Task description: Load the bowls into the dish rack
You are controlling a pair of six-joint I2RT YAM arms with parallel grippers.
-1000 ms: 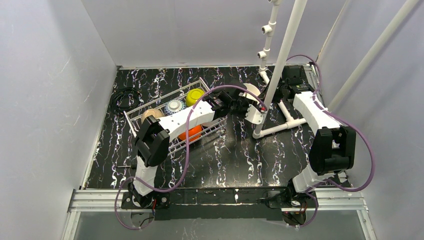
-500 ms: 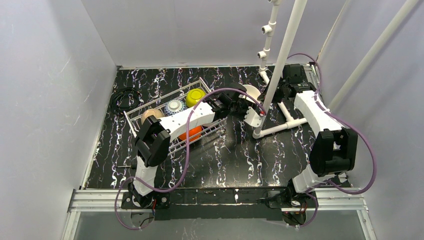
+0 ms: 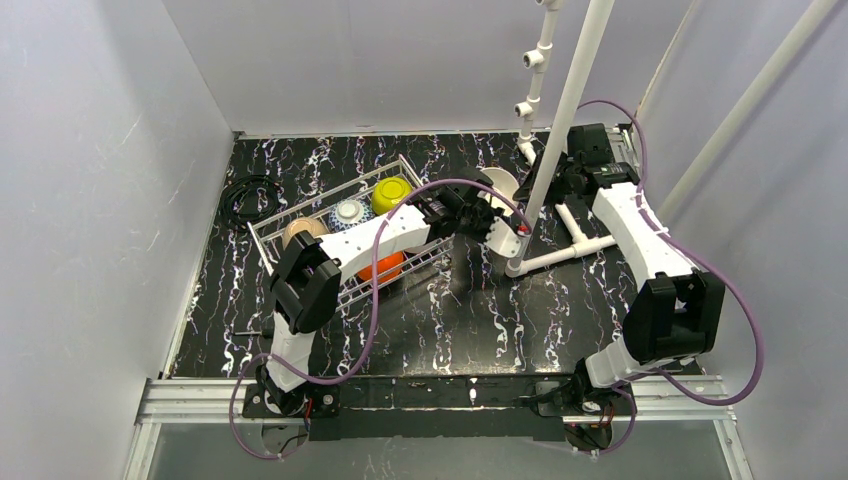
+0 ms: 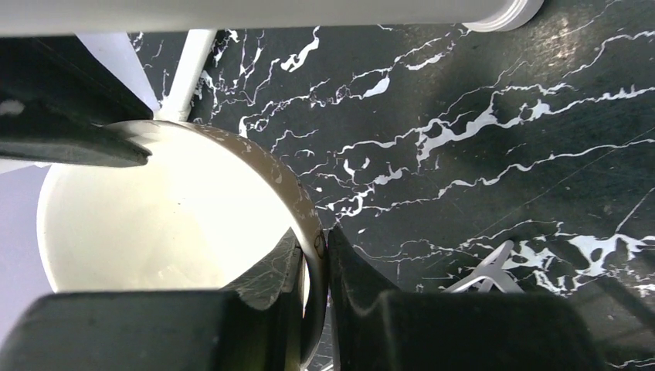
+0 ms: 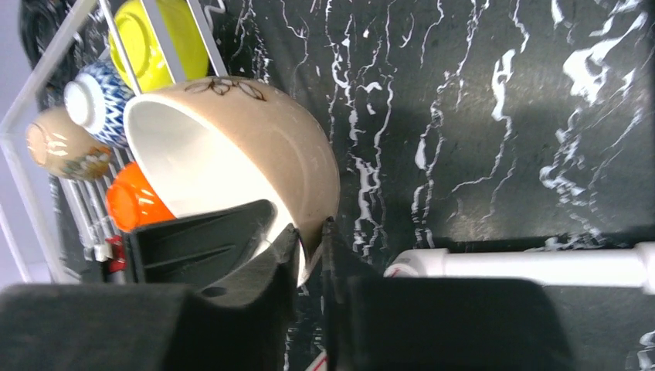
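Observation:
A tan bowl (image 3: 500,182) with a white inside hangs tilted above the table just right of the dish rack (image 3: 268,232). My left gripper (image 4: 313,236) is shut on its rim (image 4: 297,185), one finger inside and one outside. From the other side, my right gripper (image 5: 313,228) pinches the rim of the same tan bowl (image 5: 255,147). In the rack lie a yellow-green bowl (image 3: 390,193), a blue-white bowl (image 3: 349,211), another tan bowl (image 3: 303,229) and an orange bowl (image 3: 385,265). These rack bowls also show past the held bowl in the right wrist view.
A white pipe frame (image 3: 565,110) stands right beside the held bowl, its foot (image 3: 512,262) and a floor pipe (image 5: 525,267) close under my right gripper. A black cable coil (image 3: 245,195) lies left of the rack. Grey walls enclose the black marbled table (image 3: 470,310).
The held bowl and both grippers have stayed almost in place. My right arm's elbow has swung right and nearer. My left arm has barely moved.

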